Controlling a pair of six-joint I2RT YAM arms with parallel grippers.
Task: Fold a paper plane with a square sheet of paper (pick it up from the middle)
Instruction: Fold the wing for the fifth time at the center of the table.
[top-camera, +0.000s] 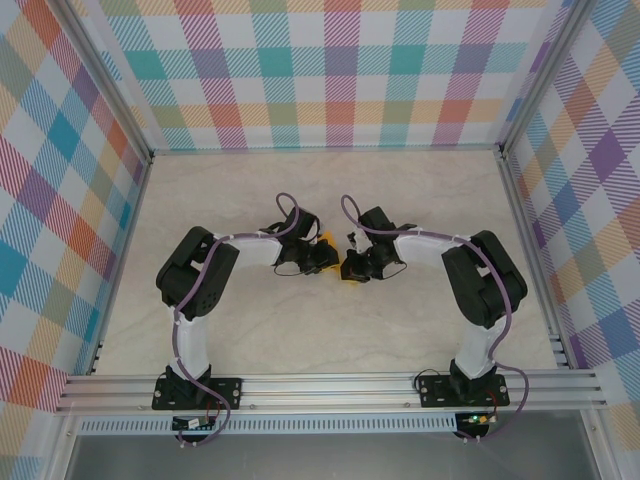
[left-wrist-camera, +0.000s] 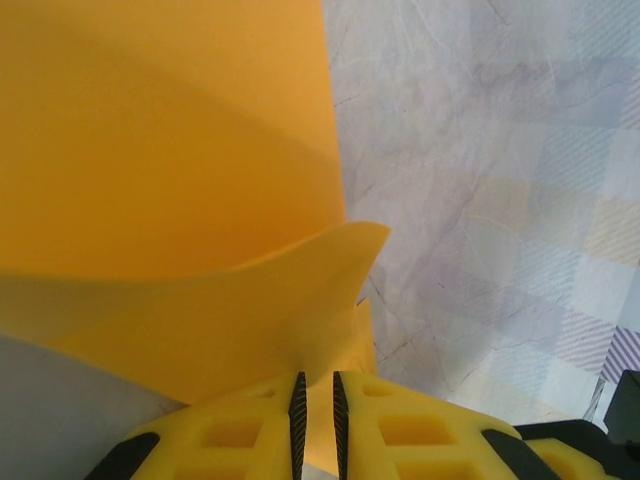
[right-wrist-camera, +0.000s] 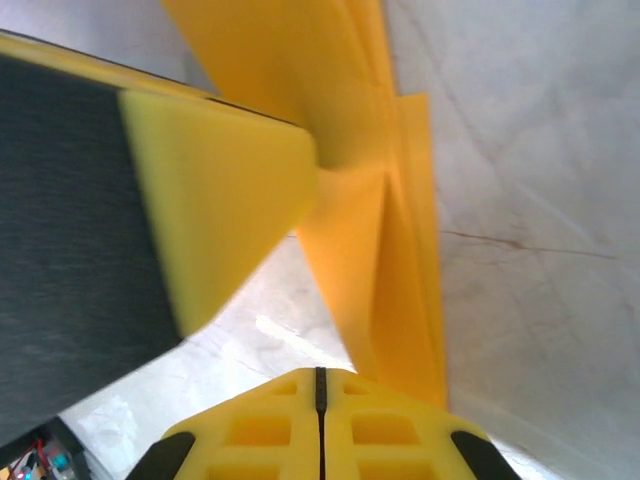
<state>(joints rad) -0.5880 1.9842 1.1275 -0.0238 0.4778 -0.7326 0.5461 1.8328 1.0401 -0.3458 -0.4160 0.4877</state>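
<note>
At the top view's centre, the left gripper (left-wrist-camera: 315, 400) is part open at the sheet of paper (left-wrist-camera: 160, 150), whose folds run up-frame just right of the right gripper (right-wrist-camera: 320, 385), jaws pressed together, seemingly on nothing.

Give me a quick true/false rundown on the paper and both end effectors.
1. The left end effector is pinching the paper. False: its fingers are apart.
2. The paper lies flat and unfolded. False: it is creased, and one flap curls up by the left fingers.
3. The right end effector has its jaws wide open. False: its fingers are pressed together, with the paper right beside them.
4. Both end effectors meet near the middle of the table. True.
</note>
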